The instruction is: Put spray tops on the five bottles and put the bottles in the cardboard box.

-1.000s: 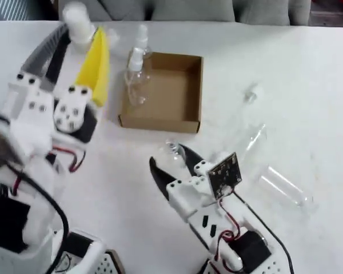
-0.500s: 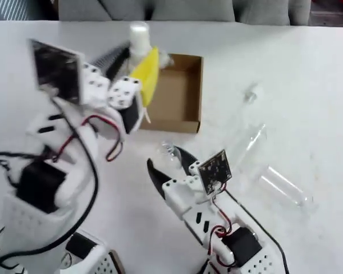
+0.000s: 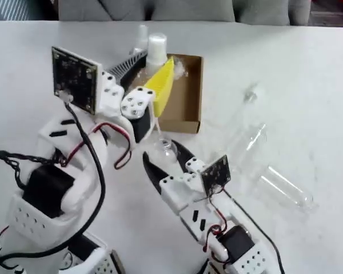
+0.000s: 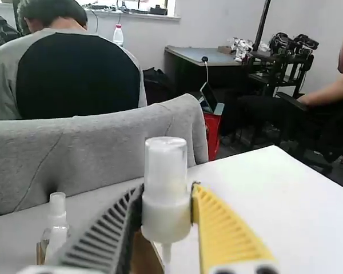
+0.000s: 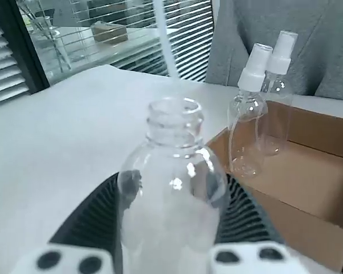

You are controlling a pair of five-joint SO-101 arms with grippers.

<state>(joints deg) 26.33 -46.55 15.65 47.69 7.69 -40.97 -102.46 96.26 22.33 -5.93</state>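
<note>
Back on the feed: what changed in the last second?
The left gripper, shut on a spray top, swung from the far left across to the cardboard box, and the top's tube now hangs near the mouth of the open bottle. The right gripper kept hold of that bottle, barely shifting. The box, the two capped bottles in it and the loose bottles stayed put.

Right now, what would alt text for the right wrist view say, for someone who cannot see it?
An uncapped clear bottle stands clamped in the right gripper, with a thin spray tube hanging just above its open mouth. Behind it, two capped bottles stand in the cardboard box on the white table.
</note>
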